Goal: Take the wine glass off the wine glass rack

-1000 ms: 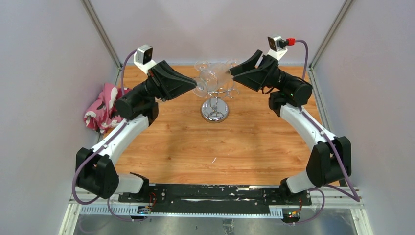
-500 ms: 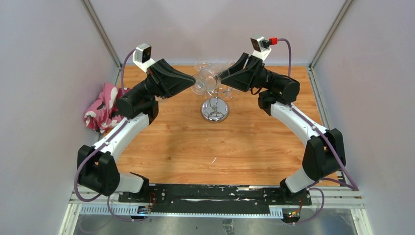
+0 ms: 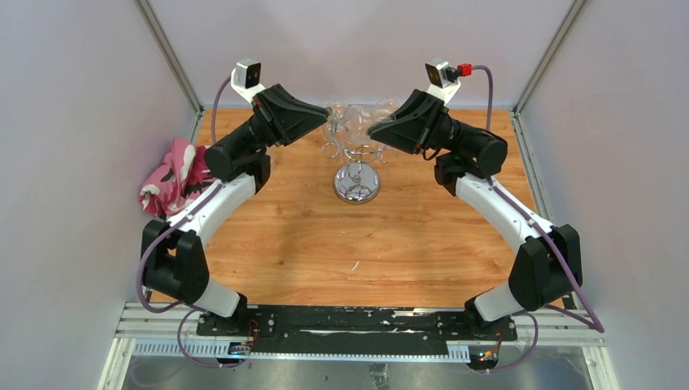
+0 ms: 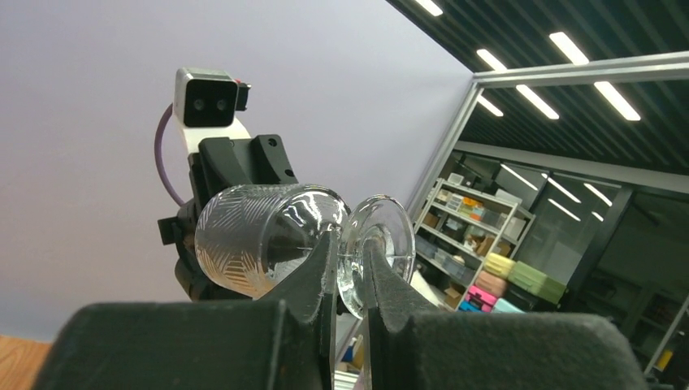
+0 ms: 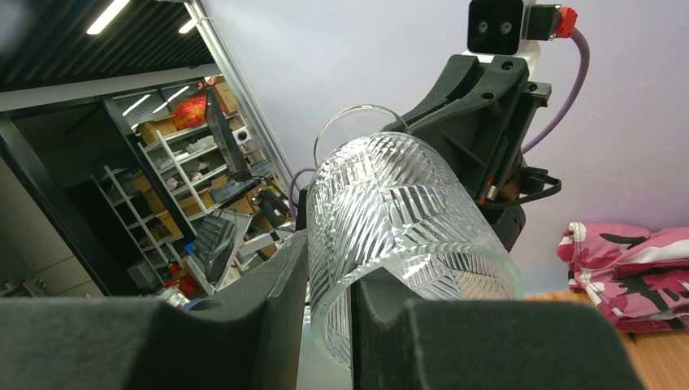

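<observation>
Two supports, I think: left end effector [image 4: 348,253] grips the clear ribbed wine glass [image 4: 258,237] by its foot; right end effector [image 5: 329,268] straddles the rim, hold unclear.

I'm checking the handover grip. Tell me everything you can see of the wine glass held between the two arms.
The wine glass is clear, its bowl cut with slanted lines, its foot a smooth disc. It lies sideways in the air. The left gripper is clamped on the foot. The fingers of the right gripper straddle the bowl's wall at the rim; whether they pinch it is unclear.
</observation>
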You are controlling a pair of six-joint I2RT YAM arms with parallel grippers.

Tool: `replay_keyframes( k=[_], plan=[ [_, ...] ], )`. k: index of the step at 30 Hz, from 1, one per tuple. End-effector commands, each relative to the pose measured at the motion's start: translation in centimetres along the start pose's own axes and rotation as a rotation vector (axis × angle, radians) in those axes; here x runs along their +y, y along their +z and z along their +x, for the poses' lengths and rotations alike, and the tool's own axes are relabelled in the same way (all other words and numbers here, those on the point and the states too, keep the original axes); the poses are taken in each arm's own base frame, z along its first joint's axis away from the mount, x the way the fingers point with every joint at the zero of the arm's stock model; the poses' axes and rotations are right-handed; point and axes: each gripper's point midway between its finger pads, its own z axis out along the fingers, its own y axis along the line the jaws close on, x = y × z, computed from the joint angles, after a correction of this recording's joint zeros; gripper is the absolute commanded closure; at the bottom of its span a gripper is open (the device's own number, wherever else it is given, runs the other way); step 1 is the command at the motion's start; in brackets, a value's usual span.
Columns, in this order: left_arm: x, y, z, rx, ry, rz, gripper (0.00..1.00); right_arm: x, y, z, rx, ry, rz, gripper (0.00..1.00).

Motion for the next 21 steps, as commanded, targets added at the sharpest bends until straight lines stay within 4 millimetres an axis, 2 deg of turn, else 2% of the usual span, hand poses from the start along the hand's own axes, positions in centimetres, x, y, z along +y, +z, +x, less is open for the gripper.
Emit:
replay_keyframes(
  k=[1,2,3,7,9,11,16,21],
  plan=[
    [3.0,-0.7,0.3,0.017,0.047,-0.025,1.00,3.7,1.2,0.6,0.030,-0.075,-0.115,0.93],
    [3.2,-0.8,0.3,0.017,0.044,-0.028,1.00,3.3,1.2,0.5,0.029,-0.058,-0.110,0.99],
    [3.3,-0.8,0.4,0.016,0.045,-0.029,1.00,2.7,1.3,0.6,0.031,-0.041,-0.106,1.00],
    [3.3,-1.0,0.4,0.025,0.054,-0.034,1.00,2.2,1.2,0.6,0.021,-0.033,-0.096,1.00],
    [3.6,-1.3,0.1,0.023,0.056,-0.046,0.96,2.3,1.0,0.4,0.008,-0.045,-0.075,1.00],
    [4.1,-1.9,-0.5,0.014,0.054,-0.066,0.89,2.4,0.6,0.2,-0.003,-0.071,-0.036,1.00],
    [5.6,-3.0,-0.7,0.019,0.043,-0.105,0.63,2.3,0.0,0.7,0.029,-0.128,0.101,1.00],
    [7.2,-3.5,-0.5,0.018,0.011,-0.128,0.57,2.5,-0.9,0.2,0.065,-0.251,0.276,1.00]
  ],
)
